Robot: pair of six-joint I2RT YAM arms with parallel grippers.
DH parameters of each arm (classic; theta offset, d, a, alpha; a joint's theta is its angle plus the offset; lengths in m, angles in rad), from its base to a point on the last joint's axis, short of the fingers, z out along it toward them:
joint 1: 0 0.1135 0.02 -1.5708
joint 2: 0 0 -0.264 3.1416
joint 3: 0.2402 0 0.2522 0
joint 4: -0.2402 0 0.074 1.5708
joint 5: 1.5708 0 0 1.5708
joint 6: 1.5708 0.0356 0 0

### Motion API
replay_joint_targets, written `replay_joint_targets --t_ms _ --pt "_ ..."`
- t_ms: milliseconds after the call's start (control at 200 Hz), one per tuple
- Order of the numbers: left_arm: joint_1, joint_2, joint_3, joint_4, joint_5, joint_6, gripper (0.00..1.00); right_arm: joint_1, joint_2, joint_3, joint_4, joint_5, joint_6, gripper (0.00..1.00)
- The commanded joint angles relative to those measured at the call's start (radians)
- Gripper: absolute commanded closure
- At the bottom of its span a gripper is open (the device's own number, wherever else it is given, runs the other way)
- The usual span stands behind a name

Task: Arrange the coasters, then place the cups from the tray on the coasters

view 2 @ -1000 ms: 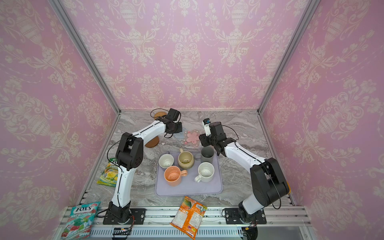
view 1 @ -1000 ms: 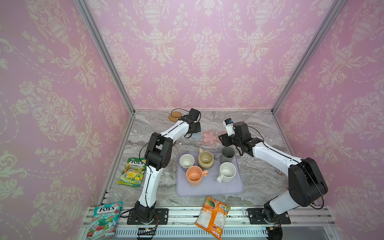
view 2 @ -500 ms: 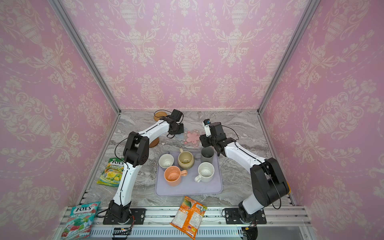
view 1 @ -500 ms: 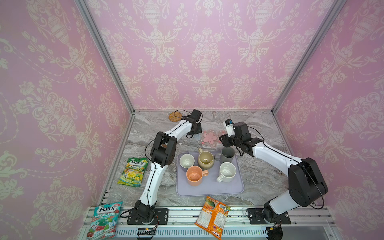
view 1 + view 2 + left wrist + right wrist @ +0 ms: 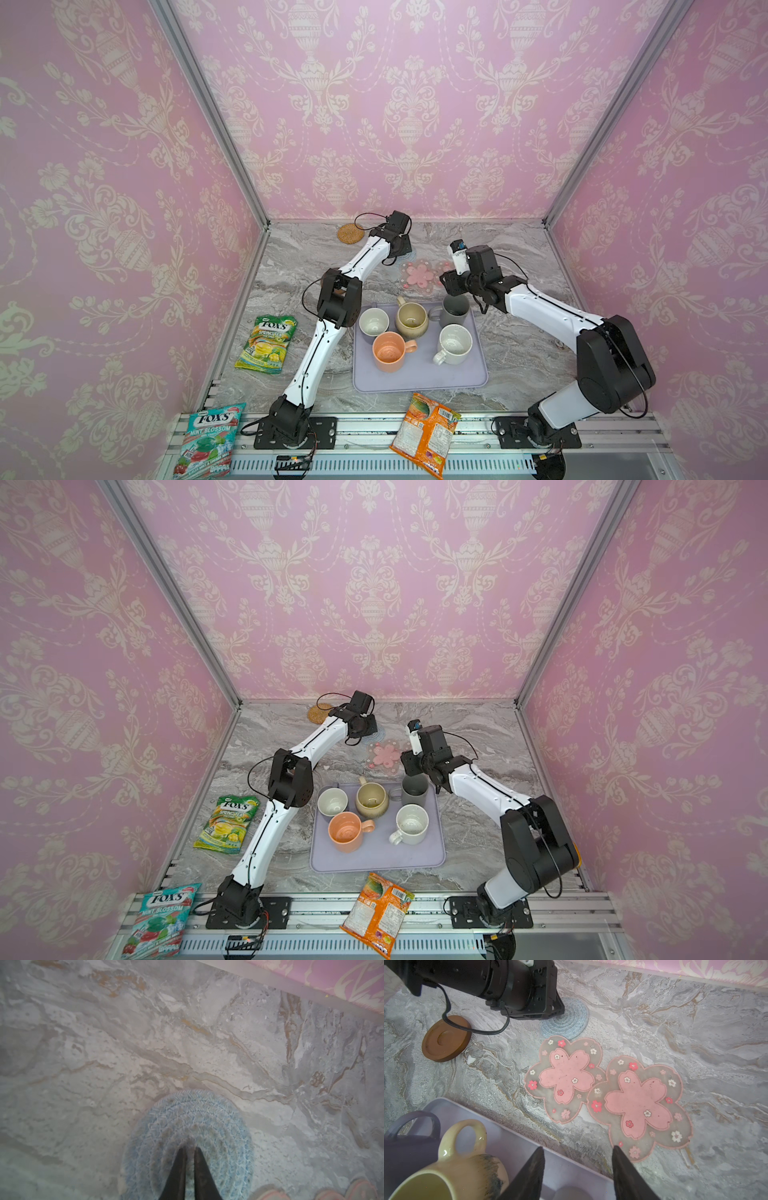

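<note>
Arranging the coasters looks to be the step in hand; no cup has left the tray. The left gripper [image 5: 188,1148] is clenched, its tips down on the middle of the pale blue-grey woven round coaster [image 5: 187,1118], which lies on the grey marble desk [image 5: 519,253] towards the back wall. Whether the jaws pinch some of the weave or only press on it, I cannot tell.

Two clear pink-flower coasters [image 5: 566,1076] lie edge to edge just beside it, the nearer one meeting its rim. The dark brown wooden round coaster [image 5: 446,1043] sits apart from these, and the woven tan rattan round coaster [image 5: 350,232] lies alone close to the back wall.

The right gripper [image 5: 577,1147] hangs released and empty over the far edge of the large lavender-grey rectangular tray [image 5: 415,380], above the tall dark grey mug [image 5: 455,309]. The lavender mug [image 5: 373,322], the rounded beige-olive mug [image 5: 411,319], the white mug [image 5: 454,344] and the peach-orange mug [image 5: 390,352] stand on the tray too.

Next, the blue-grey coaster probably needs bare desk all round it, clear of the flower pair, before the left jaws let go and lift straight off. The right gripper seems placed for the dark grey mug. It would have to come down over the rim without nudging the beige-olive mug close beside it.
</note>
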State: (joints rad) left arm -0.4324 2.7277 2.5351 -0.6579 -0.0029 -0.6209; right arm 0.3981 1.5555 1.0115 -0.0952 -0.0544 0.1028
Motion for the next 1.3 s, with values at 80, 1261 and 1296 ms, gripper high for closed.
replay_joint_targets --t_ms 80,1261,1296 --pt "-0.012 0.116 0.045 0.027 0.090 -0.151 0.87 0.004 -0.010 -0.013 -0.018 0.033 0.011 0.46" --pt "0.040 -0.055 -0.064 0.527 0.418 -0.299 0.75 0.004 0.018 0.013 0.026 0.057 0.078 0.51" --pt "0.048 -0.086 -0.097 0.536 0.422 -0.293 0.75 0.004 0.016 0.013 0.029 0.055 0.080 0.51"
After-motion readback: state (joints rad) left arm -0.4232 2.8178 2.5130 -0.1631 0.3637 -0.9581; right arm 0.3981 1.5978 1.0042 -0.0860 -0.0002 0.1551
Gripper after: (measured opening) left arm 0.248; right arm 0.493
